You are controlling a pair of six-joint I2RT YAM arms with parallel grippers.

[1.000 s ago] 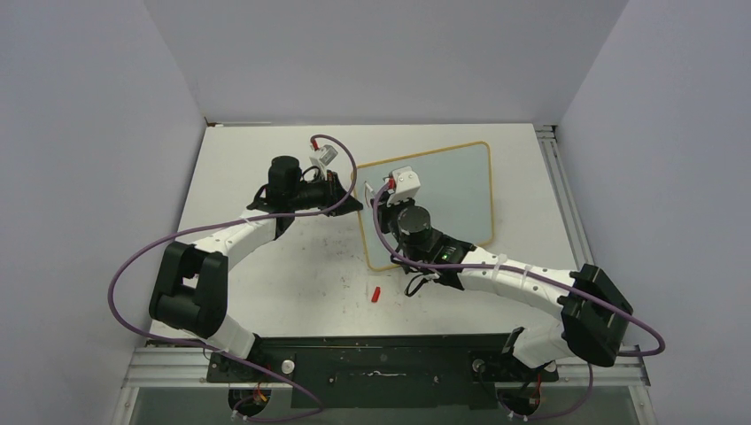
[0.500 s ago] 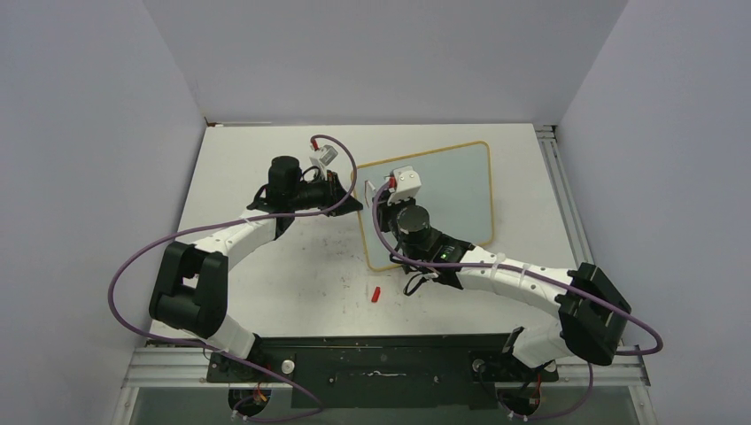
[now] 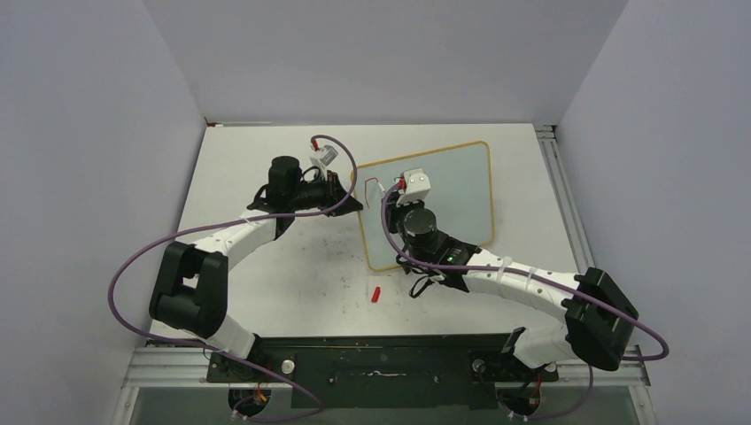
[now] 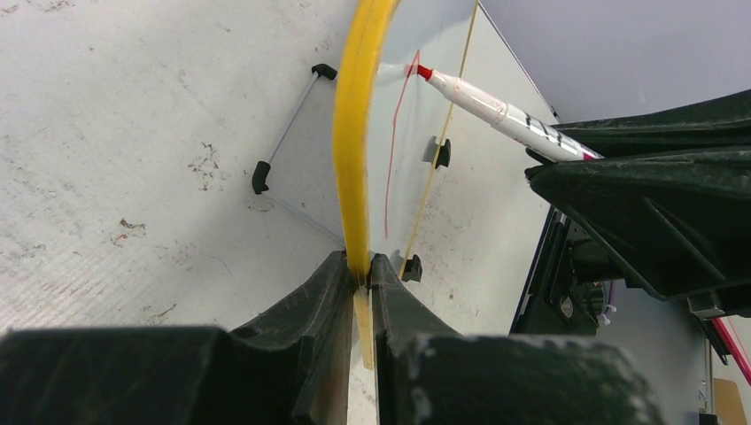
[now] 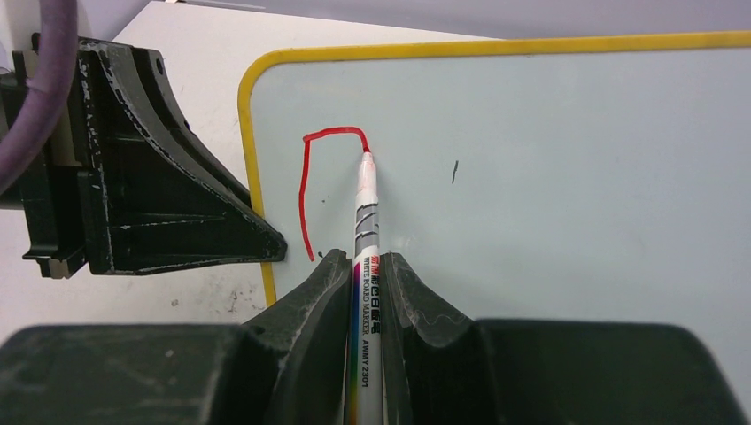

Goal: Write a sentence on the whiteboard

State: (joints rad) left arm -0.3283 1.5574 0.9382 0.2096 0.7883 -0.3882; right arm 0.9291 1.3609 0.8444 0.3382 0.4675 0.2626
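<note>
While my right gripper (image 5: 361,266) clamps the white-barrelled red marker (image 5: 366,212), tip on the pale, yellow-framed rounded whiteboard (image 5: 549,195) propped mid-table, my left gripper (image 4: 359,266) pinches the board's left edge. I judge that too much pen pressure could slip the frame from that thin pinch and skew the barely begun red lettering (image 5: 305,186).

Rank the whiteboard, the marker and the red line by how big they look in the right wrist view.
Largest: whiteboard, filling most of the view.
Next: marker, though nearness to the camera enlarges it.
Smallest: red line, shorter than the marker's visible length.
</note>
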